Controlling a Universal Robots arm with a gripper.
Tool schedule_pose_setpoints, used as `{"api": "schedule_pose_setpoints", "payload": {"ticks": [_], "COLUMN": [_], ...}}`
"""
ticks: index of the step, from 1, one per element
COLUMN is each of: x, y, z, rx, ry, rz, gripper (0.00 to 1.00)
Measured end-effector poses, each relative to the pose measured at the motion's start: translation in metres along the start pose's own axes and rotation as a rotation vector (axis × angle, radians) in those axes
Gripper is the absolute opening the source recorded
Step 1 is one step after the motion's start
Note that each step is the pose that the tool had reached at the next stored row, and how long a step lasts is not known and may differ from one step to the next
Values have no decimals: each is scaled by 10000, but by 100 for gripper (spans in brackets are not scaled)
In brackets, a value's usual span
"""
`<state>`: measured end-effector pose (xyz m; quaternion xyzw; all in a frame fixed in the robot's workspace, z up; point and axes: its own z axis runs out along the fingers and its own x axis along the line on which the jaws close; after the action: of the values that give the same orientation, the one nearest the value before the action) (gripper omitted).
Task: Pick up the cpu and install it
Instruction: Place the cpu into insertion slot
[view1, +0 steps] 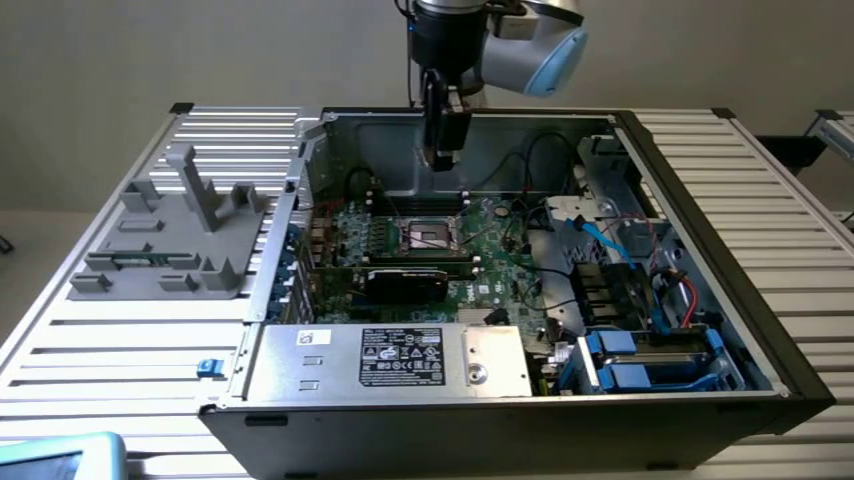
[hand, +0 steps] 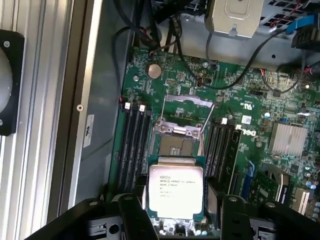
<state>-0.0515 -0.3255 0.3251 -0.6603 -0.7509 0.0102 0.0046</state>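
Above open case (view1: 467, 430), pincer (hand: 180, 201) clamps cpu (hand: 176, 189) between fingers (hand: 135, 215); socket (hand: 176, 145) inside stands open.

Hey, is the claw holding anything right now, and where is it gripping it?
Yes, the claw holds the cpu, pinched by two opposite side edges, above the motherboard.

cpu (hand: 176, 190) over motherboard (hand: 250, 107) inside case (hand: 102, 90)

A: What lies between the cpu (hand: 175, 184) and the socket (hand: 176, 145)?
B: Open air. The socket's metal frame (hand: 187, 102) stands flipped up.
A: And around it?
B: Memory slots (hand: 134, 145) crowd both sides. Black cables (hand: 152, 25) loop near the case wall (view1: 534, 125), and a black expansion card (view1: 404, 285) sits opposite.
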Motion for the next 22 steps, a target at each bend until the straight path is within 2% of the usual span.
{"api": "schedule_pose_setpoints", "payload": {"ticks": [6, 17, 19, 22], "x": [0, -18, -25, -32], "y": [0, -9, -10, -11], "z": [19, 42, 53, 76], "rx": [8, 6, 7, 13], "ry": [18, 18, 3, -67], "rz": [979, 1021, 1021, 1024], "gripper": [55, 55, 55, 55]}}
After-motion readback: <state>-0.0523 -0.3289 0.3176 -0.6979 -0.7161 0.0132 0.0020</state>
